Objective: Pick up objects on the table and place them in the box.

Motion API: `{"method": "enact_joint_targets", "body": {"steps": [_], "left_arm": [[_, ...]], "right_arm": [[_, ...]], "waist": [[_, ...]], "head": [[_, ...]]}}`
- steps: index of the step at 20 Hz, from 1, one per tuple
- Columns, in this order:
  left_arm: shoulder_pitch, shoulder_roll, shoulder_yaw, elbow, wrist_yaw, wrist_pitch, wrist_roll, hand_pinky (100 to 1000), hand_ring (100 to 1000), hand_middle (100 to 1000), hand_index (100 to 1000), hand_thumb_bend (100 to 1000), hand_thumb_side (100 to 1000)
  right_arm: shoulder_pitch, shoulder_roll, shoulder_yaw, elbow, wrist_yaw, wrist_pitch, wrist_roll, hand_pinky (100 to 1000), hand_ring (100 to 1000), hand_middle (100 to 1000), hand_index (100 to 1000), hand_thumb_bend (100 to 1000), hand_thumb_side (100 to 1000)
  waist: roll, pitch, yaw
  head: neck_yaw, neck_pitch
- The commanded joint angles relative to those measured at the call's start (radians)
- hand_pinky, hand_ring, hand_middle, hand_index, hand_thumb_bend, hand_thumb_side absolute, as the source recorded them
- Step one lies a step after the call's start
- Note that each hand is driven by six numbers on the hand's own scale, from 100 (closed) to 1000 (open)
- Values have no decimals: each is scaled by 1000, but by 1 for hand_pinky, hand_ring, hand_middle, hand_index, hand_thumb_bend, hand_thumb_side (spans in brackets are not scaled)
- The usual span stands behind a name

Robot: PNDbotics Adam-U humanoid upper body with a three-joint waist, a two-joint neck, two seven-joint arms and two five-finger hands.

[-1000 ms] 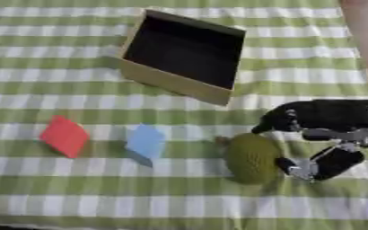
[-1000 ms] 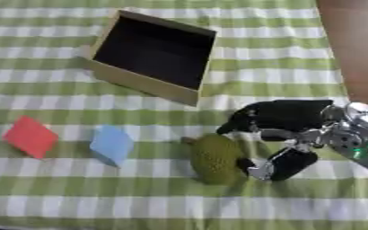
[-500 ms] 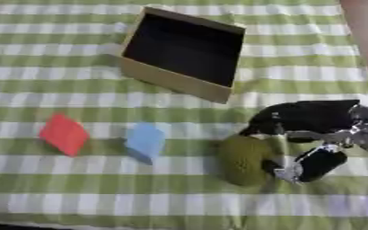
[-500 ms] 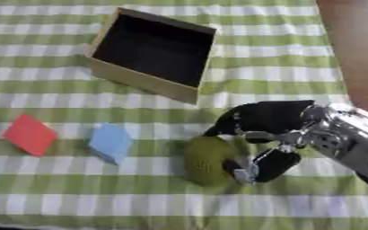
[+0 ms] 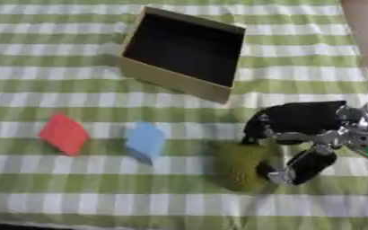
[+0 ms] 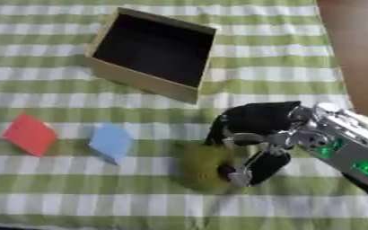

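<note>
My right hand curls its fingers and thumb around the green fruit, which lies well below the box, and I fear its round body may roll out when lifted.

The right hand is showing glossy black fingers and thumb on a silver metal wrist, with small green lights glowing at four o'clock.

Your right hand covers the right side of the blurred olive-green object, so you cannot tell whether the fingers touch it. The arm runs off the right edge.
</note>
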Motion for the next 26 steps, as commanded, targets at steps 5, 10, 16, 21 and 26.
{"method": "enact_joint_targets", "body": {"steps": [5,10,16,21,26], "left_arm": [[-4,8,3,-15,4,2,-3,818,762,779,917,261,649],[-4,6,3,-15,4,5,-4,818,761,779,916,258,651],[-3,6,4,-15,5,7,-4,818,761,778,917,257,649],[-2,6,5,-15,6,7,-3,818,760,777,916,257,648],[-1,6,5,-15,6,7,-3,818,760,777,916,255,647]], "right_arm": [[-17,-2,-5,-14,36,25,-144,799,662,313,581,100,295],[-20,4,-10,-14,17,56,-263,785,643,274,549,100,283],[-32,1,-39,-14,-2,31,-319,789,646,281,568,100,284],[-55,-11,-90,-14,-29,-4,-353,795,653,287,585,100,263],[-86,-46,-153,-14,-84,-38,-378,801,661,302,606,100,252]], "waist": [[-11,-26,2],[-12,-27,0],[-10,-31,-2],[-7,-36,-4],[-8,-38,-4]], "head": [[-2,6],[-1,8],[0,6],[-1,0],[-2,-8]]}}
